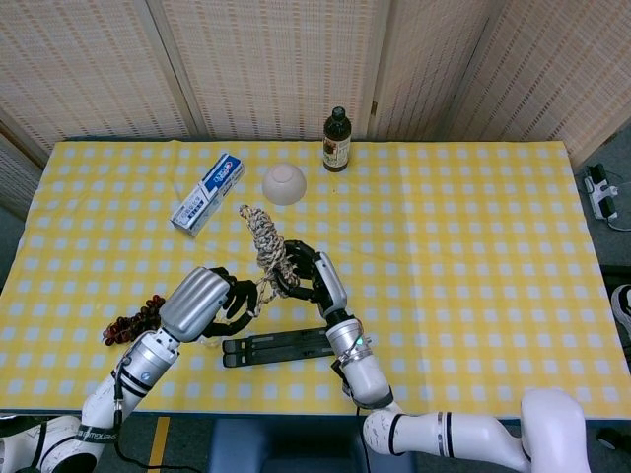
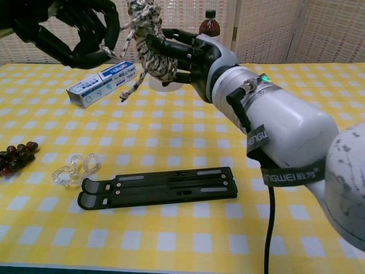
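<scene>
A speckled rope bundle (image 1: 266,244) (image 2: 151,41) is lifted above the yellow checked table (image 1: 463,246). My right hand (image 1: 314,276) (image 2: 185,50) grips the bundle from the right, fingers wrapped around its coils. My left hand (image 1: 202,301) (image 2: 71,27) sits just left of it with fingers curled like a claw; one taut strand runs from the bundle to its fingertips (image 2: 105,48). A loose rope end (image 2: 128,88) dangles below the bundle.
A black folded stand (image 1: 281,347) (image 2: 159,188) lies under the hands, with clear plastic links (image 2: 74,168) and dark grapes (image 1: 133,320) (image 2: 14,155) to its left. Farther back are a toothpaste box (image 1: 207,192) (image 2: 102,84), a white bowl (image 1: 284,183) and a brown bottle (image 1: 336,140).
</scene>
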`<act>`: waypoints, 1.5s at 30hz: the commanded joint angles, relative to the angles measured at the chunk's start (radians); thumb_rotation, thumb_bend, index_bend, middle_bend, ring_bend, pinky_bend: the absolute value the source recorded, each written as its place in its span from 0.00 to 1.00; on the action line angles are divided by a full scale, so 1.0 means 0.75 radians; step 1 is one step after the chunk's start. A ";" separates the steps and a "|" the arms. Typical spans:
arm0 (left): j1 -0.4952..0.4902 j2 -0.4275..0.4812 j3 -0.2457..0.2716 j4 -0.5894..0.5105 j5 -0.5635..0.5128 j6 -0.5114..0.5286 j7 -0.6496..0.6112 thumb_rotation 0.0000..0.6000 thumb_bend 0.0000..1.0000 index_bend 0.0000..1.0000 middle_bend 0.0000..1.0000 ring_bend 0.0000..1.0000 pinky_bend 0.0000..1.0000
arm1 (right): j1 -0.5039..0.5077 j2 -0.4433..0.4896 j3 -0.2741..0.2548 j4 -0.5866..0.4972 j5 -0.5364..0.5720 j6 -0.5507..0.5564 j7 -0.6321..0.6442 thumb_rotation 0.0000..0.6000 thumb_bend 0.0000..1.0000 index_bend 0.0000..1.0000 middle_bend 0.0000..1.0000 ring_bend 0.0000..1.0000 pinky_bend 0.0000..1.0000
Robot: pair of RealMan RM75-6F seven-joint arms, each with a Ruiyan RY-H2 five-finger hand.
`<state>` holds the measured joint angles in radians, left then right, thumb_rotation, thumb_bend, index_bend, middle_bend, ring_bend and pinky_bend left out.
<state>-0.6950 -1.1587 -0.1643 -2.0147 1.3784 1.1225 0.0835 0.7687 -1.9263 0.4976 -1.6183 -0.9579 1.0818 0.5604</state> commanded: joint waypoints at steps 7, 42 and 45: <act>0.040 0.000 0.019 0.116 -0.007 -0.002 -0.068 1.00 0.51 0.67 0.82 0.69 0.58 | -0.063 0.150 -0.050 -0.040 -0.160 -0.022 -0.075 1.00 0.76 0.94 0.76 0.83 0.69; 0.525 -0.040 0.237 0.744 0.066 0.486 -0.101 1.00 0.40 0.20 0.19 0.12 0.07 | -0.189 0.912 -0.248 -0.431 -0.280 -0.226 -0.404 1.00 0.76 0.95 0.77 0.84 0.70; 0.579 -0.046 0.254 0.761 0.100 0.545 -0.121 1.00 0.40 0.19 0.19 0.12 0.06 | -0.193 0.936 -0.254 -0.435 -0.291 -0.240 -0.373 1.00 0.76 0.95 0.77 0.84 0.70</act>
<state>-0.2783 -1.1939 0.0154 -1.4531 1.4418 1.5121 0.0044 0.6264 -1.2295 0.3099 -1.9427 -1.1723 0.9061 0.2747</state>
